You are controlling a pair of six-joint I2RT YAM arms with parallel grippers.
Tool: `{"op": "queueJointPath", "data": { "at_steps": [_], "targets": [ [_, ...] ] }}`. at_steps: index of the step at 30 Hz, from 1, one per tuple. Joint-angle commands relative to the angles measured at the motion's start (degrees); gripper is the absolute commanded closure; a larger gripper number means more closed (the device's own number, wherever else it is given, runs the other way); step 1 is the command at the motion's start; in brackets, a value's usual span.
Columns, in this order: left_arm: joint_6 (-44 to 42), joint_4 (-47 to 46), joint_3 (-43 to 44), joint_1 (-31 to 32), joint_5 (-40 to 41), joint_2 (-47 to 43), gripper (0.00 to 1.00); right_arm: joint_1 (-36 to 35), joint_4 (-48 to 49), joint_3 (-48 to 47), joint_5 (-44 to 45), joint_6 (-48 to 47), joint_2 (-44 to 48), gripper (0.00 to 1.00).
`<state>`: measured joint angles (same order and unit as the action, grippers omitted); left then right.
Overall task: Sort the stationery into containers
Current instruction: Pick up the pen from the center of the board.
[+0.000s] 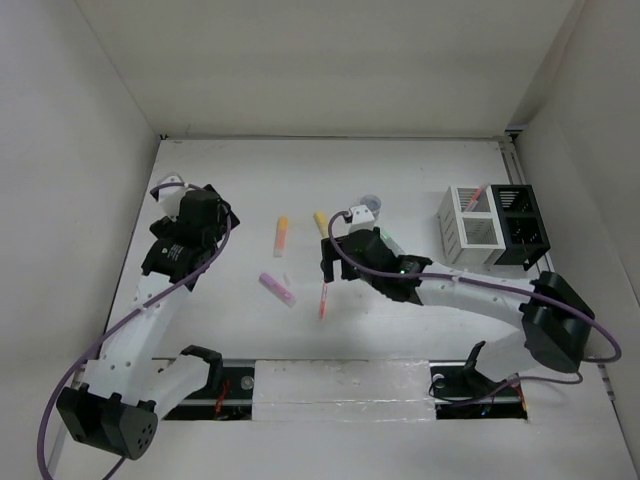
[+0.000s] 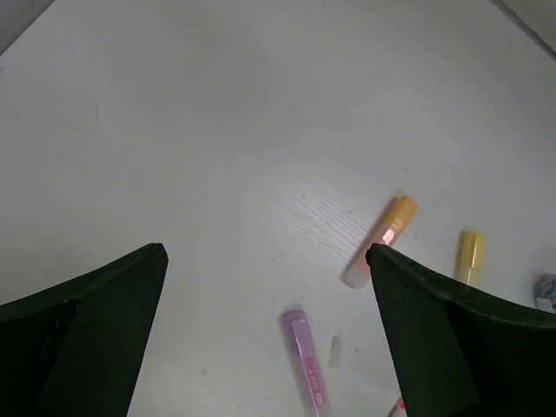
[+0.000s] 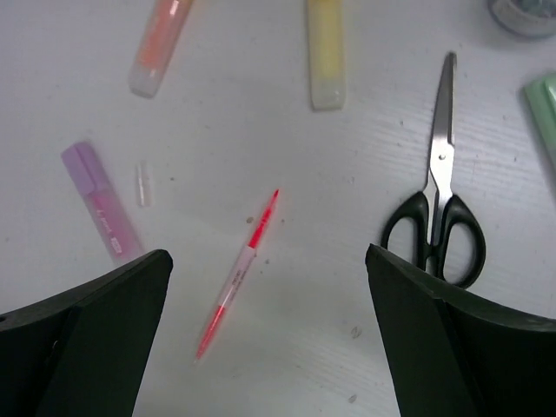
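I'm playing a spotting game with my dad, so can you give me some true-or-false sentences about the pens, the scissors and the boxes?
1. The scissors are wide open. False: the blades are shut, and they lie flat on the table.
2. The red pen lies loose on the table, and nothing holds it. True.
3. The left gripper holds the purple highlighter. False: that gripper is open and empty, and the highlighter lies on the table.
4. Another pen sticks up out of the white box. True.
5. The right gripper is open. True.
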<state>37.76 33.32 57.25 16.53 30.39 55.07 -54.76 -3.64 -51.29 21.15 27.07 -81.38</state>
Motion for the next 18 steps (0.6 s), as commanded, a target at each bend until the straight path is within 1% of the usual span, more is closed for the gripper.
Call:
{"op": "queueJointPath", "data": {
  "at_steps": [1, 2, 4, 8, 11, 14, 18],
  "targets": [
    [0.47, 0.34, 1.46, -0.19, -1.56, 0.48, 0.0, -2.18, -8.91, -6.26, 11.8, 11.15, -3.42, 0.0],
    [-0.22, -0.44, 1.46, -0.19, -2.17, 0.48, 0.0, -3.32, -10.06, -6.89, 13.2, 12.47, -5.69, 0.0],
    [-1.11, -1.32, 0.85, -0.19, -4.46, 0.48, 0.0, -6.04, -10.94, -8.38, 15.58, 13.44, -7.38, 0.0],
    [-2.51, -1.86, 0.84, -0.19, -6.31, 2.14, 0.0, -7.37, -11.48, -9.61, 14.02, 15.56, -11.59, 0.0],
    [-3.12, -1.86, 0.84, -0.19, -7.36, 2.76, 0.0, -9.12, -12.62, -10.76, 14.79, 18.01, -12.83, 0.0],
    [-3.65, -1.86, 0.84, -0.19, -7.89, 2.76, 0.0, -10.8, -13.32, -10.76, 15.94, 19.6, -13.54, 0.03],
    [-4.27, -2.91, 0.31, -0.19, -8.95, 2.24, 0.0, -10.8, -12.8, -9.71, 15.42, 21.35, -14.76, 0.09]
  ]
}}
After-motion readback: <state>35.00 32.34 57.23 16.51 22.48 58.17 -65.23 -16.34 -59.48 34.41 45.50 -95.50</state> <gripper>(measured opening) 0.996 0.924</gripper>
